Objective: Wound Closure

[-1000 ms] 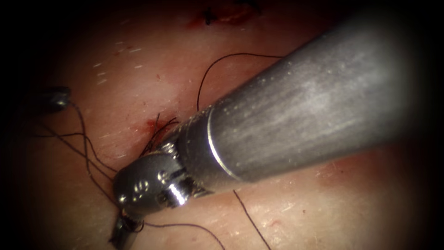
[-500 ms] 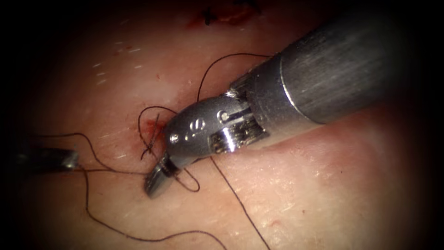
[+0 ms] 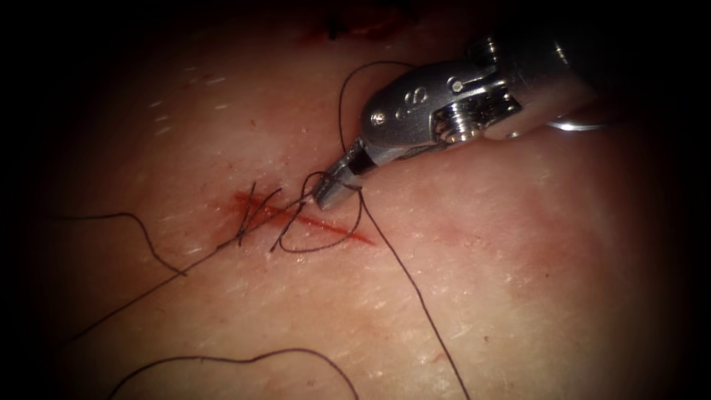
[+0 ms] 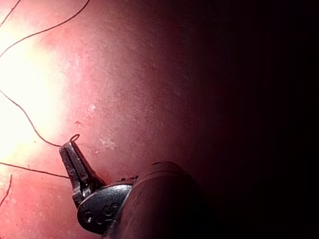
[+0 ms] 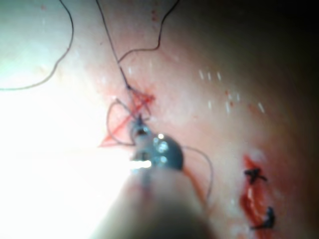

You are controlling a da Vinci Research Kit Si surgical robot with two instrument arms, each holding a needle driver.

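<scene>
**Right tool withdrawn toward 1 o'clock; thread drawn with it**

Since half a second ago, the right arm's steel needle-driver tool (image 3: 337,191) has been pulled back off the short red cut (image 3: 311,221) in the pale pork tissue (image 3: 518,296), its jaws closed on the dark thin thread (image 3: 415,289), so slack is being taken up. The left arm's tool (image 4: 71,155) is seen closed on thread. A curved needle can be partly made out beside the right tool.

There are two tools: the right tool (image 3: 337,189) and the left tool (image 4: 70,149). There is one piece of tissue (image 3: 518,281) with two cuts, a near cut (image 3: 311,221) and a far cut (image 5: 254,194). One dark thread (image 3: 415,289) lies on it in loops.
</scene>
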